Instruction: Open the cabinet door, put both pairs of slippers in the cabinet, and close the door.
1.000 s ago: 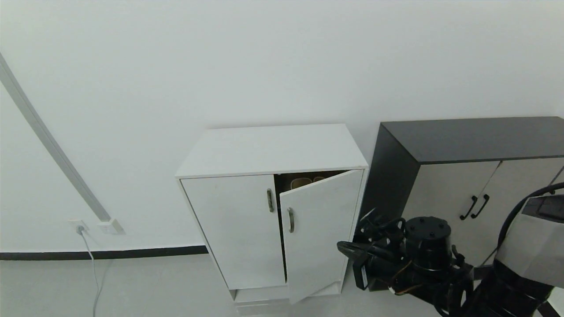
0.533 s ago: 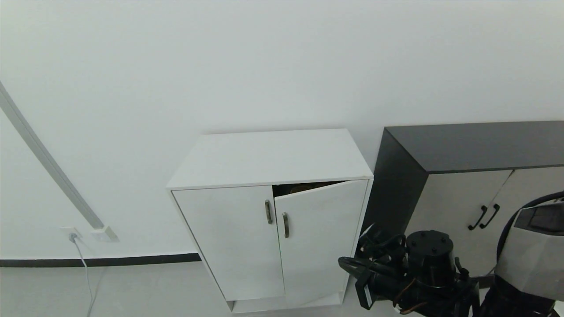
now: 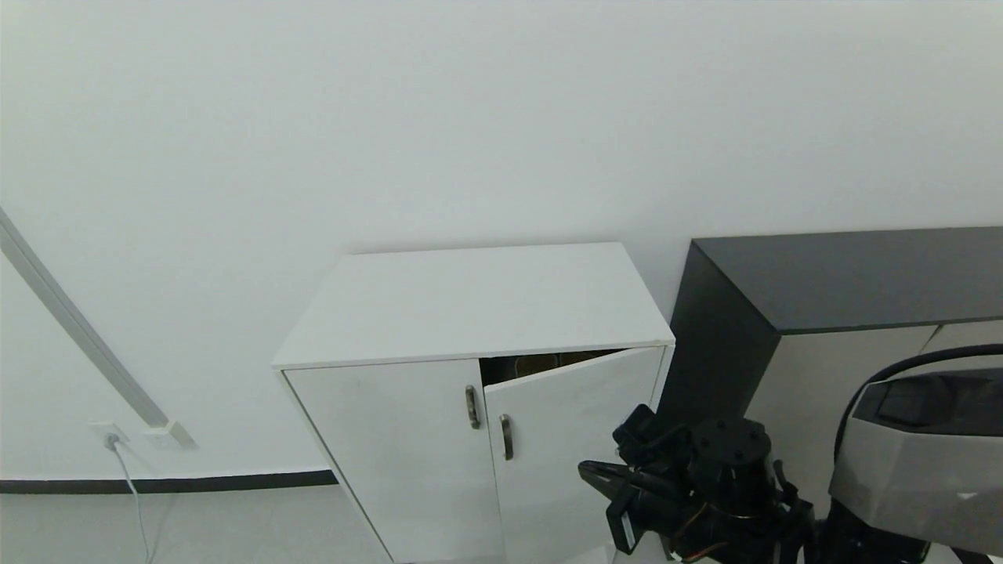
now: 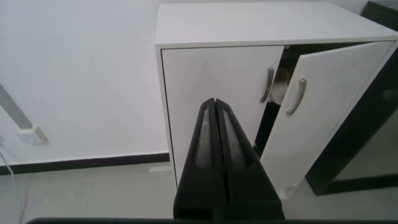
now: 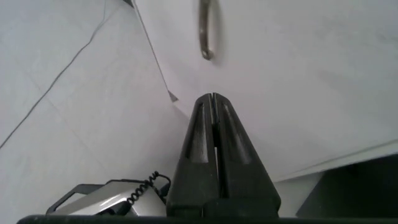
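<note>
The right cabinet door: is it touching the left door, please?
Apart. The left wrist view shows the right door ajar, with a dark gap separating it from the left door.

White two-door cabinet (image 3: 478, 301) set on floor against wall, top flat. Left door (image 3: 392, 454) shut flush. Right door (image 3: 576, 423) held ajar, hinged at outer edge, inner edge swung slightly outward; dark gap shown along its top. Vertical metal bar handle (image 3: 506, 436) fitted near its inner edge, matching handle (image 3: 472, 406) on left door. Tan slippers (image 3: 537, 363) glimpsed high inside through gap, detail too dim to be told.
</note>
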Robot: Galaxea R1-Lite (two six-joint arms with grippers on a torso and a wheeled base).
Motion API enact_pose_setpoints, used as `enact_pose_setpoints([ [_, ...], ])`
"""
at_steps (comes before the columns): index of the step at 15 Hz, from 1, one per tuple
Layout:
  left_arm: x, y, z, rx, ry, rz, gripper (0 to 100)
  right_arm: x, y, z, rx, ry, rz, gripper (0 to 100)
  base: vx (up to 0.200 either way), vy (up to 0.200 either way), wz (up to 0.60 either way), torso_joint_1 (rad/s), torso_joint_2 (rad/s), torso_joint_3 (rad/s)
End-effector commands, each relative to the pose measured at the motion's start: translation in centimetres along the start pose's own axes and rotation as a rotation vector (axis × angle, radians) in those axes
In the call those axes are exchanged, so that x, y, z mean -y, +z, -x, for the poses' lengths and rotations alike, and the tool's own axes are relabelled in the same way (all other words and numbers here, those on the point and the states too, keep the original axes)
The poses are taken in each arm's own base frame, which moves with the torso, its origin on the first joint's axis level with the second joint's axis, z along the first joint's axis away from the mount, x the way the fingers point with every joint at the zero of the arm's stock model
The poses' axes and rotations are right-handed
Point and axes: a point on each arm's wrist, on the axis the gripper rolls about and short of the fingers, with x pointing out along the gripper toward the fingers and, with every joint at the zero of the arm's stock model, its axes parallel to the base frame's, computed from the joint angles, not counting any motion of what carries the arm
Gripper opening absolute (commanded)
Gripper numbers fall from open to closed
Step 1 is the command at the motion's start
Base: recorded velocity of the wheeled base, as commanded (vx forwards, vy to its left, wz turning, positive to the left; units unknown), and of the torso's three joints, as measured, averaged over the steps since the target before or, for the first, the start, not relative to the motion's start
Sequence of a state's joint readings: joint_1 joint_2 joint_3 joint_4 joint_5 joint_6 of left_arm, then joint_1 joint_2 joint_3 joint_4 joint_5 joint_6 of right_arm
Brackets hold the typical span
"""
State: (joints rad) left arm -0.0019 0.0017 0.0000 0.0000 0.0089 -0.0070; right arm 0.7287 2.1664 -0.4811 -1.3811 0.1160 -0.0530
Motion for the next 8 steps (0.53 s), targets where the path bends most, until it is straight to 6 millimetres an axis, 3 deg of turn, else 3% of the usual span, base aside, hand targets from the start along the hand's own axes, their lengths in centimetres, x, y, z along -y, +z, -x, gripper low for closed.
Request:
enact_pose_setpoints([
  [1, 0.0, 0.0, 0.0, 0.000, 0.001, 0.001, 0, 0.4, -0.7, -2.1, 0.002, -0.007, -0.002, 0, 0.000, 0.000, 0.00, 0.000, 0.00, 0.000],
  [8, 0.0, 0.0, 0.0, 0.000, 0.001, 0.001, 0, 2.5, -0.6, -6.3, 0.048, -0.060, -0.015, 0, 0.000, 0.000, 0.00, 0.000, 0.00, 0.000],
])
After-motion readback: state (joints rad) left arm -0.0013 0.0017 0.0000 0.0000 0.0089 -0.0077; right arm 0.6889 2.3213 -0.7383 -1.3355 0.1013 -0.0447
